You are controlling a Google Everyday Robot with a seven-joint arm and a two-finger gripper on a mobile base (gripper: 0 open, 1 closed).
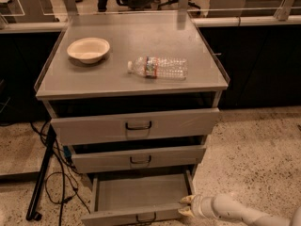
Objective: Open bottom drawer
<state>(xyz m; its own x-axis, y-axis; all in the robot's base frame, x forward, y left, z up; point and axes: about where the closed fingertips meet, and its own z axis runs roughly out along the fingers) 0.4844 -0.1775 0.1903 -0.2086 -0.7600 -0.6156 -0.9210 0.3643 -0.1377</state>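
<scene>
The bottom drawer [136,197] of the grey metal cabinet stands pulled far out, its empty inside showing. Its front panel [117,216] with a small dark loop handle [146,217] sits at the lower edge of the view. My gripper [185,205] is at the drawer's right front corner, its two pale fingertips [186,200] against the right side wall. The white arm [235,210] runs off to the lower right. The mid-sized drawer [138,157] and the widest top drawer [136,125] are each pulled out a little.
On the cabinet top [117,81] lie a cream bowl [88,49] and a clear plastic bottle [158,67] on its side. Black cables and a stand leg [42,178] are on the floor at the left. Speckled floor [254,149] stretches to the right.
</scene>
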